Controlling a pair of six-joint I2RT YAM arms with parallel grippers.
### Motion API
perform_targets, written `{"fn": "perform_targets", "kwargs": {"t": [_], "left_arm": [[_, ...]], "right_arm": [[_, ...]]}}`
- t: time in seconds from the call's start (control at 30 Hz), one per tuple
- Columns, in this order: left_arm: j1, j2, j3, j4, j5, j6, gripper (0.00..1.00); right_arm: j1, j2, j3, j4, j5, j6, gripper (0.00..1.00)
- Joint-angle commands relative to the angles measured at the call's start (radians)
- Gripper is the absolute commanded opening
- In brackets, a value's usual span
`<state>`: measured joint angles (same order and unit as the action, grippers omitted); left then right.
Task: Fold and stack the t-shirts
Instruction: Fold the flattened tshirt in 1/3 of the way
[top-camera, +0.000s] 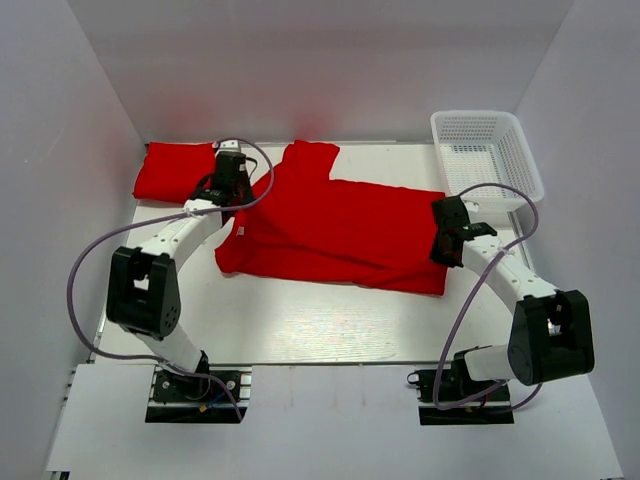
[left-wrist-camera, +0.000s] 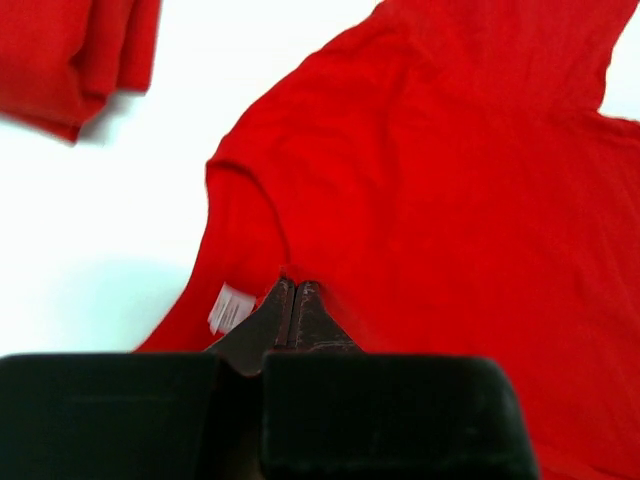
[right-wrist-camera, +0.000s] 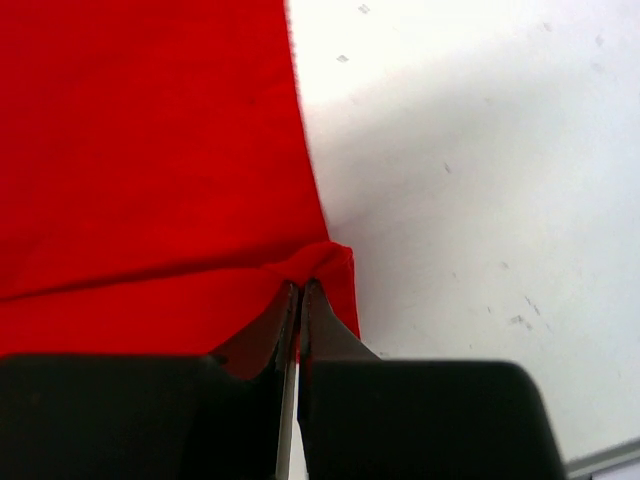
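A red t-shirt (top-camera: 340, 225) lies spread across the middle of the table, one sleeve pointing to the back. My left gripper (top-camera: 232, 185) is shut on the shirt's collar edge (left-wrist-camera: 290, 270), beside the white neck label (left-wrist-camera: 230, 308). My right gripper (top-camera: 447, 232) is shut on the shirt's right hem corner (right-wrist-camera: 325, 262), which bunches at the fingertips. A folded red t-shirt (top-camera: 175, 170) lies at the back left; it also shows in the left wrist view (left-wrist-camera: 75, 55).
A white plastic mesh basket (top-camera: 487, 150) stands at the back right corner. The table's front edge (top-camera: 300, 362) runs just ahead of the arm bases. White walls close in the back and both sides.
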<state>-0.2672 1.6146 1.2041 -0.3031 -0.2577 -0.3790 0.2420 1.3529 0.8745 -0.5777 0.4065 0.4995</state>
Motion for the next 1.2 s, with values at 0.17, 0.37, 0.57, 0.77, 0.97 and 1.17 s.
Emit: {"fn": "perform_targets", "kwargs": {"t": [0.17,0.37,0.57,0.77,0.97,1.17], "left_arm": [[0.003,0.132,0.189,0.004,-0.101,0.046,0.00],[0.003,0.234,0.287,-0.059,-0.107,0.058,0.00],[0.013,0.379,0.458,-0.200,-0.132,0.045,0.61],[0.013,0.444,0.672,-0.355,-0.112,0.054,1.00],[0.013,0.242,0.473,-0.366,-0.040,0.045,1.00],[-0.009,0.027,0.149,-0.257,0.168,0.011,1.00]], "right_arm": [[-0.009,0.049,0.038,0.144,-0.026,-0.144,0.00],[-0.018,0.189,0.124,0.076,0.000,-0.122,0.01],[-0.023,0.262,0.213,0.050,-0.003,-0.115,0.62],[-0.018,0.215,0.278,-0.025,-0.006,-0.111,0.90],[-0.013,0.056,0.204,-0.053,-0.115,-0.148,0.90],[-0.004,0.002,0.109,0.019,-0.363,-0.207,0.90]]}}
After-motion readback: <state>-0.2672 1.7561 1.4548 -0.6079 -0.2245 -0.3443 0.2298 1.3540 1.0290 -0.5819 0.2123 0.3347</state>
